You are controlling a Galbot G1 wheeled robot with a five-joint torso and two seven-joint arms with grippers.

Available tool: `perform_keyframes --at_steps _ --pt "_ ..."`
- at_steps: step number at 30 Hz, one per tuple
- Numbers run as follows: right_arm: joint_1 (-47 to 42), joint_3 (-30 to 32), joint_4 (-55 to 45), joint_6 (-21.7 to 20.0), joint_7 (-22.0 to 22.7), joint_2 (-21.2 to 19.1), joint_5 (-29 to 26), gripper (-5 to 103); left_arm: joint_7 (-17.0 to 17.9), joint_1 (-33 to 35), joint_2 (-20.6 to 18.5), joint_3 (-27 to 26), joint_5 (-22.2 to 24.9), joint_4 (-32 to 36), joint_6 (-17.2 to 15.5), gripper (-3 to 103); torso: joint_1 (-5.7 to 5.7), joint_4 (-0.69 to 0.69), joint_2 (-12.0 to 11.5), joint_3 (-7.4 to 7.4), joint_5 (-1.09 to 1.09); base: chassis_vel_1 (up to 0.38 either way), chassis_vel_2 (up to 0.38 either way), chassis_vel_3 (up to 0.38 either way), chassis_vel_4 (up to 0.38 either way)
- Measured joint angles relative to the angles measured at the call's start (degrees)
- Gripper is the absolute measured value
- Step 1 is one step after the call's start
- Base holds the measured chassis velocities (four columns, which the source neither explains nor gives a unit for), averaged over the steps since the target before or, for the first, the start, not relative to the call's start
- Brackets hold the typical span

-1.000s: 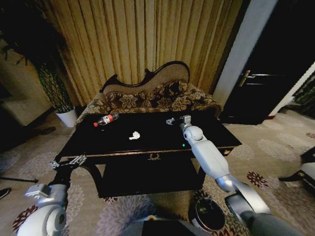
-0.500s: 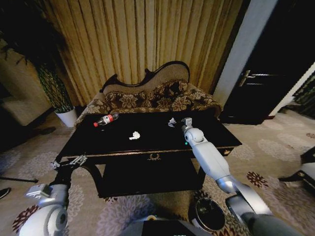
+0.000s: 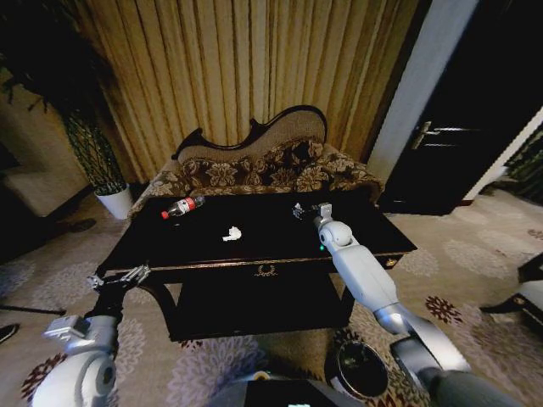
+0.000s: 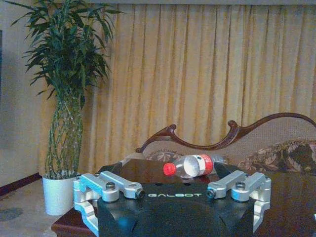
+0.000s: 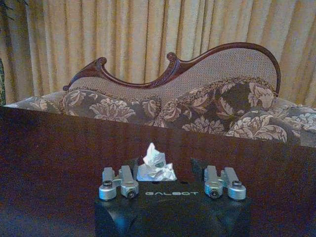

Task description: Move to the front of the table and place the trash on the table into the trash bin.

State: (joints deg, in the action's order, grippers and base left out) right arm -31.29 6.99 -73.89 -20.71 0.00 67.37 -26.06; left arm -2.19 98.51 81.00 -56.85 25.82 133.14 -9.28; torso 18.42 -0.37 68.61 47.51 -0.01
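Now right gripper (image 5: 157, 170), jaws closing but still empty, straddles the crumpled scrap (image 5: 155, 164) centre-frame on the table (image 5: 54, 148); looks feather-light, soft and crushable, so pinch mid-wad.

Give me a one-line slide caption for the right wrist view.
Right gripper open, straddling crumpled white paper on the black table, floral sofa behind.

- One table (image 3: 254, 250), long and black.
- One plastic bottle (image 3: 181, 206), far left on the tabletop.
- Two crumpled paper scraps: one (image 3: 232, 233) near the middle, one (image 3: 298, 209) just right of centre, towards the back.
- One trash bin (image 3: 361, 368), near right on the floor.
- One sofa (image 3: 263, 165) beyond the table.
- One potted plant (image 3: 97, 157), far left.
- Two grippers: left (image 3: 119, 277), right (image 3: 312, 209).
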Motion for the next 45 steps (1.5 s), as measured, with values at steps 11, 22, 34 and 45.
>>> perform_keyframes --at_steps 11,22,34,45 --pt "-1.1 0.5 -1.1 0.2 0.0 -0.5 0.0 51 0.0 -0.1 -0.2 0.0 0.3 0.1 0.8 100 0.00 0.00 0.0 0.00 0.00 0.000 0.000 0.000 0.000" --pt "-1.9 0.9 -1.3 1.2 0.0 -0.5 0.5 28 0.0 -0.1 -0.2 0.0 0.3 0.1 0.9 100 0.00 0.00 0.0 0.00 0.00 0.000 0.000 0.000 0.000" --pt "-4.0 2.6 -2.8 1.6 0.0 -0.9 0.5 0 0.0 -0.1 0.0 0.3 0.2 0.5 0.9 100 0.00 0.00 0.0 0.00 0.00 0.000 0.000 0.000 0.000" --pt "-9.0 8.0 -16.8 0.2 0.0 -1.5 -3.9 0 0.5 -0.7 -0.6 0.4 0.3 0.6 0.9 100 0.00 0.00 0.0 0.00 -0.01 0.000 0.000 0.000 0.000"
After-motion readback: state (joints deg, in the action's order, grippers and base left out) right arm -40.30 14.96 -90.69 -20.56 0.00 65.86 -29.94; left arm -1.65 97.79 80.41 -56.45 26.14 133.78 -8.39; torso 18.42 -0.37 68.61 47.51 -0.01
